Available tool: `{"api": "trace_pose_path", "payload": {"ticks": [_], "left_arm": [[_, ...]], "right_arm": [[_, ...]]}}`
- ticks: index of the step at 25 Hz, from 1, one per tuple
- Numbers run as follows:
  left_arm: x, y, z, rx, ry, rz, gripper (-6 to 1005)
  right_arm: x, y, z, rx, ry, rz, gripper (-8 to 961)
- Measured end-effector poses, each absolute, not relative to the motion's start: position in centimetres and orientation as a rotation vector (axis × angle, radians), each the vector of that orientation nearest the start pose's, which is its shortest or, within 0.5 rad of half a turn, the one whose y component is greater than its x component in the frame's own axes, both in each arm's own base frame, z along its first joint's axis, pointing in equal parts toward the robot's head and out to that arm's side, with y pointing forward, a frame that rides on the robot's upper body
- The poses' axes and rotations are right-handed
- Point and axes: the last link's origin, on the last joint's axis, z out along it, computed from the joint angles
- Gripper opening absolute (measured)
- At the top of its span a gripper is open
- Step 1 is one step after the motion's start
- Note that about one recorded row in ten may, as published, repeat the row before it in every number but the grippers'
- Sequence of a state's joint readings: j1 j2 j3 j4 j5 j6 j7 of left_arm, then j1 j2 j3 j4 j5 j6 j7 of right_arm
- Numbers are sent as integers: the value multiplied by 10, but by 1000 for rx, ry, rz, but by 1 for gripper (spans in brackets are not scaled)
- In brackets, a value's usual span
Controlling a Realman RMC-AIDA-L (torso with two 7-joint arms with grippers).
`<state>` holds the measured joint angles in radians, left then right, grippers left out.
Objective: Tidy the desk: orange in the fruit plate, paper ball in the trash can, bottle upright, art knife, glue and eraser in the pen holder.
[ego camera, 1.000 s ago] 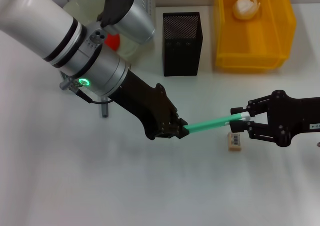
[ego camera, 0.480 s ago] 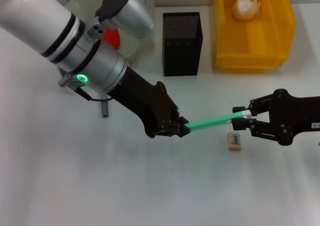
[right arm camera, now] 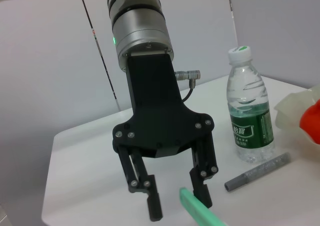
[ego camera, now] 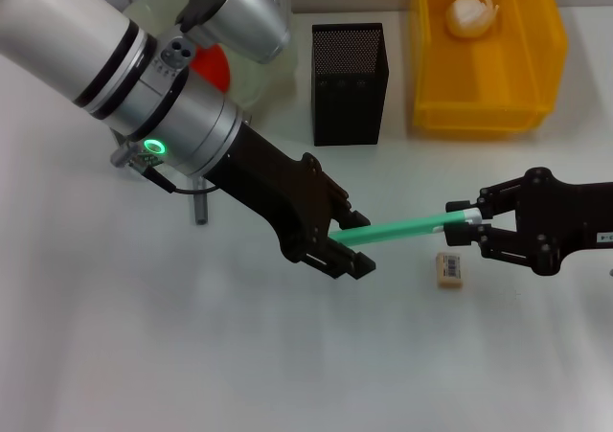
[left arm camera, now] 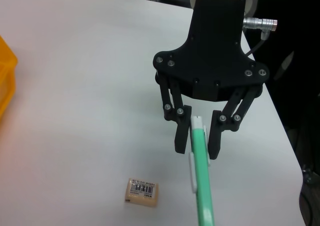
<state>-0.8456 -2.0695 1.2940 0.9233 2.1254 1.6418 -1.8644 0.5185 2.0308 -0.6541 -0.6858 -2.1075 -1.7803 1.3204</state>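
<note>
Released since the previous frame, the green glue stick (ego camera: 397,230) lies between the left gripper's (ego camera: 347,248) now-spread fingers. Right gripper (ego camera: 464,227) clamps its white-capped far end; the eraser (ego camera: 448,269) rests just beside those fingers.

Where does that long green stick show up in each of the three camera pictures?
Head view: the green stick runs across the middle, between the left gripper and the right gripper.
Left wrist view: stick low in the picture, its end between the right gripper's fingers.
Right wrist view: only its tip, at the bottom edge.
Shared landmark: none but the stick in all three; the eraser shows in two.
</note>
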Motion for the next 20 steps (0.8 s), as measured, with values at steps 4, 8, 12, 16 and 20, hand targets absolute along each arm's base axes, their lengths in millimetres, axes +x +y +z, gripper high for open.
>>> {"api": "trace_pose_path", "payload": {"ticks": [4, 8, 12, 16, 20], "left_arm": [[-120, 352, -42, -3294, -244, 35, 454], [-122, 353, -40, -3279, -262, 13, 676], [-125, 355, -39, -3257, -281, -9, 773], [-127, 357, -39, -3244, -291, -6, 780], [-136, 358, -32, -3210, -331, -52, 787]], "right_arm": [[268, 304, 20, -2918, 492, 677, 197], [269, 302, 20, -2918, 500, 681, 196], [270, 301, 21, -2917, 505, 682, 175], [271, 301, 22, -2913, 506, 681, 152], [274, 301, 27, -2890, 514, 686, 143]]}}
